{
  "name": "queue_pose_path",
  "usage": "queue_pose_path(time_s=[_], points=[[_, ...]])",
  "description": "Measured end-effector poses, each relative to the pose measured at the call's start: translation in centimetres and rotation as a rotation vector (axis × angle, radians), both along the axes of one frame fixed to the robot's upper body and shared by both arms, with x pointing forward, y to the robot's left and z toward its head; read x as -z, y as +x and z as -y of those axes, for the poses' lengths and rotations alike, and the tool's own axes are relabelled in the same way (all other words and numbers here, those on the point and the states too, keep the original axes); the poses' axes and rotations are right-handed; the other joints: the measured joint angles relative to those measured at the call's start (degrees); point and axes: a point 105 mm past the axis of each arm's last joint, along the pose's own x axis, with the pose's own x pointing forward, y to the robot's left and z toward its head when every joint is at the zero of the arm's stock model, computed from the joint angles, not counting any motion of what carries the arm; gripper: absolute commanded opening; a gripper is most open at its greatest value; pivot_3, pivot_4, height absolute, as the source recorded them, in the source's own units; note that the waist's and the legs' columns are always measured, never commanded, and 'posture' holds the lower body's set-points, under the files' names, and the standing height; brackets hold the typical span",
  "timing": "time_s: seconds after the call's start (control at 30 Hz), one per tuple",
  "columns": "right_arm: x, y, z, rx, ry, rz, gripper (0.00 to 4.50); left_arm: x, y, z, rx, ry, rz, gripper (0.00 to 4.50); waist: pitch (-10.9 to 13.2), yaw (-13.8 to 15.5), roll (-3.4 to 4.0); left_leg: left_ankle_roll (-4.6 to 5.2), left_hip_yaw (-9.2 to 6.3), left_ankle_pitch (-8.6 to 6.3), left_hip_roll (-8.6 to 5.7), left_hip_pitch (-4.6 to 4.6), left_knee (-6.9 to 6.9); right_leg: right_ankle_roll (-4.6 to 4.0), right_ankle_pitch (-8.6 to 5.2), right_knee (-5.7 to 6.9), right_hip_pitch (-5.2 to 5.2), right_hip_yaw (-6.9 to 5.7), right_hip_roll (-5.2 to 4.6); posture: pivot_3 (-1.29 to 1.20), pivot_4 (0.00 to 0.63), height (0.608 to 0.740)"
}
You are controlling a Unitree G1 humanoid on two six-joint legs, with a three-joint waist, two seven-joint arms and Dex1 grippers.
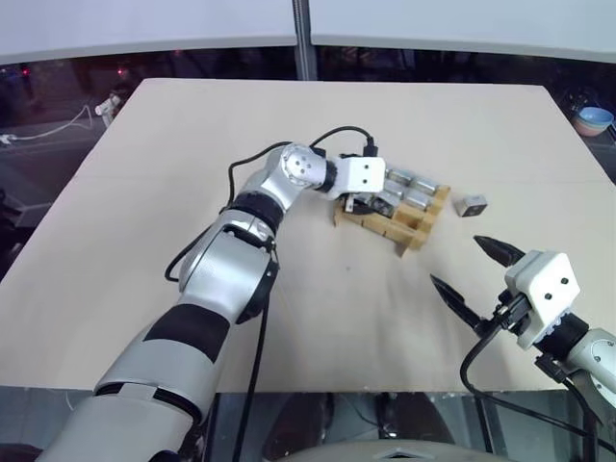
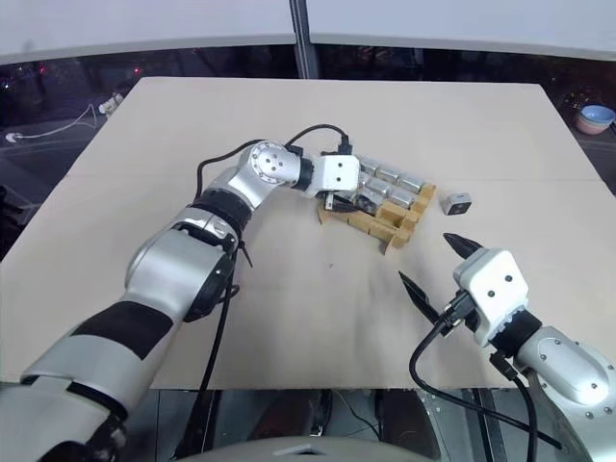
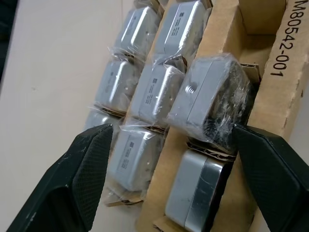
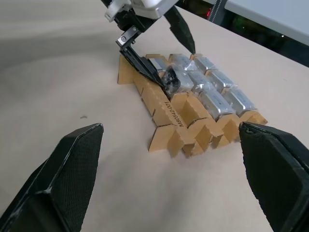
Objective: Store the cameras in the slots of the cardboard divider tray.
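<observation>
Tan cardboard divider tray (image 1: 416, 227) holding wrapped silver-grey cameras (image 3: 152, 92); left gripper (image 4: 161, 43) spread over it; right gripper (image 1: 478, 272) spread, empty; one silver-grey camera (image 1: 471, 203) loose on beige surface (image 1: 192, 164)

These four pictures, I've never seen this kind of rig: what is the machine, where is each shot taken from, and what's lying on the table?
It is a humanoid robot with two arms, each ending in a two-fingered tool. Two pictures come from its head, looking down; the other two come from cameras on its wrists, looking along the black fingers. On the table lies a cardboard divider tray with wrapped silver-grey cameras in most slots. One wrapped camera sits tilted, half in its slot. Another camera lies loose beside the tray. The left tool hovers open over the tray, one finger by the tilted camera. The right tool waits open nearer the robot, holding nothing.
</observation>
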Motion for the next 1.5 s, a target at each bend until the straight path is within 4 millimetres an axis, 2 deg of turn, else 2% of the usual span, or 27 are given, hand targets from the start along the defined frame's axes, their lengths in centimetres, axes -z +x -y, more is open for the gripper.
queue_pose_path(time_s=[0.17,0.27,0.33,0.4,0.47,0.5,0.6,0.7,0.73,0.83,0.9,0.93,0.97,1.07,1.17,1.3,1.4,1.5], points=[[0.1,0.0,-0.1,-0.002,0.001,-0.003,4.50,-0.7,-0.4,0.4,-0.006,-0.125,-0.119,4.16,0.0,-0.2,0.00,0.01,0.01,0.00,-0.01,-0.10,0.07,0.04,0.02,0.01,-0.08,-0.04,0.02,0.00,0.150,0.740],[0.1,-0.1,0.0,0.003,0.008,-0.007,4.50,-2.3,-0.8,0.3,0.006,-0.266,-0.270,4.16,0.0,-0.6,-0.01,0.01,0.02,0.00,-0.01,-0.16,0.05,0.04,0.02,0.01,-0.17,-0.03,0.03,0.00,0.150,0.740],[0.2,-0.1,0.0,0.006,0.014,-0.007,4.50,-4.2,-1.0,-0.1,0.029,-0.352,-0.344,4.16,0.0,-1.1,-0.01,0.01,0.03,0.00,0.00,-0.14,0.05,0.04,0.02,0.01,-0.17,-0.01,0.04,0.00,0.150,0.740],[0.1,0.0,-0.1,0.003,0.021,-0.005,4.50,-6.1,-1.2,-1.5,0.046,-0.416,-0.379,4.16,0.0,-1.8,0.00,0.01,0.05,0.00,0.01,-0.11,0.04,0.04,0.02,0.02,-0.16,0.04,0.04,0.00,0.150,0.740],[0.0,0.2,0.1,0.009,0.025,-0.006,4.50,-6.6,-1.3,-2.9,0.036,-0.465,-0.408,4.16,0.0,-2.5,0.03,0.01,0.12,-0.01,0.03,0.00,0.01,0.04,0.02,0.08,-0.15,0.19,0.05,0.00,0.150,0.740],[0.0,0.5,0.3,0.020,0.026,-0.009,4.50,-6.7,-1.4,-3.6,0.031,-0.495,-0.428,4.34,0.0,-2.6,0.03,0.01,0.12,-0.01,0.04,0.00,0.01,0.04,0.02,0.11,-0.15,0.20,0.05,0.00,0.150,0.740],[0.3,2.2,1.8,0.090,0.031,-0.039,4.50,-6.1,-2.8,-6.2,0.011,-0.639,-0.541,4.34,0.0,-3.3,0.09,0.00,0.12,0.00,0.09,-0.02,0.00,0.02,0.02,0.12,-0.20,0.41,0.04,0.00,0.150,0.740],[0.3,4.4,4.3,0.202,0.042,-0.051,4.50,-4.8,-6.6,-8.9,-0.053,-0.737,-0.627,4.34,0.0,-3.5,0.07,-0.02,0.15,-0.01,0.13,-0.16,-0.06,0.01,0.03,0.16,-0.45,0.64,0.04,0.00,0.150,0.740],[0.2,4.9,4.9,0.235,0.042,-0.046,4.50,-4.5,-7.5,-9.1,-0.063,-0.748,-0.647,4.34,0.0,-3.3,0.08,-0.02,0.17,-0.01,0.12,-0.16,-0.06,0.01,0.03,0.19,-0.46,0.67,0.04,0.00,0.150,0.740],[0.6,7.1,6.9,0.322,0.022,-0.062,4.50,-5.4,-11.4,-10.3,-0.101,-0.800,-0.617,4.34,0.0,-2.5,0.08,-0.03,0.21,-0.01,0.12,-0.11,-0.09,0.01,0.03,0.18,-0.44,0.67,0.01,0.00,0.150,0.740],[0.9,7.7,6.9,0.327,0.025,-0.074,4.50,-6.0,-12.3,-10.7,-0.110,-0.808,-0.580,4.34,0.0,-1.7,0.10,-0.04,0.20,-0.01,0.12,-0.05,-0.08,0.01,0.03,0.19,-0.41,0.63,0.02,0.00,0.150,0.740],[0.7,8.9,6.4,0.318,0.057,-0.068,4.50,-5.6,-13.9,-11.7,-0.137,-0.796,-0.553,4.34,-0.1,-2.1,0.21,-0.05,0.35,-0.01,0.14,0.08,-0.15,0.00,0.03,0.20,-0.35,0.83,0.04,0.00,0.150,0.740],[0.8,9.8,6.8,0.340,0.066,-0.077,4.50,-5.0,-14.9,-11.9,-0.142,-0.795,-0.571,4.34,-0.1,-1.9,0.31,-0.04,0.44,-0.02,0.12,0.12,-0.18,0.00,0.03,0.21,-0.35,0.92,0.03,0.00,0.150,0.740],[1.5,11.3,7.0,0.354,0.061,-0.101,4.50,-4.0,-16.4,-12.7,-0.174,-0.797,-0.594,4.34,-0.1,-1.5,0.31,-0.05,0.41,-0.02,0.14,0.10,-0.18,0.00,0.03,0.20,-0.36,0.84,0.03,0.00,0.150,0.740],[1.7,12.2,6.3,0.276,-0.027,-0.105,4.50,-3.9,-17.5,-13.5,-0.206,-0.777,-0.583,4.34,-0.1,-1.3,0.37,-0.04,0.41,-0.02,0.11,0.07,-0.17,0.00,0.03,0.16,-0.35,0.83,0.01,0.00,0.150,0.740],[1.1,13.0,6.7,0.062,-0.357,-0.078,4.50,-3.4,-18.6,-14.0,-0.218,-0.777,-0.600,4.34,-0.1,-1.7,0.40,-0.01,0.42,-0.04,0.12,0.08,-0.18,0.01,0.04,-0.01,-0.27,0.80,0.00,0.00,0.150,0.740],[0.0,14.7,6.8,-0.030,-0.416,-0.061,4.50,-3.5,-19.4,-13.9,-0.182,-0.778,-0.598,4.34,-0.1,-2.2,0.40,-0.02,0.45,-0.04,0.19,0.16,-0.25,0.00,0.04,0.00,-0.25,0.84,0.06,0.00,0.150,0.740],[0.0,16.6,6.6,-0.132,-0.471,-0.088,4.50,-3.3,-19.8,-14.2,-0.172,-0.787,-0.598,4.34,0.0,-2.4,0.43,-0.02,0.47,-0.03,0.20,0.21,-0.34,-0.02,0.04,-0.03,-0.25,0.85,0.06,0.00,0.150,0.740]])
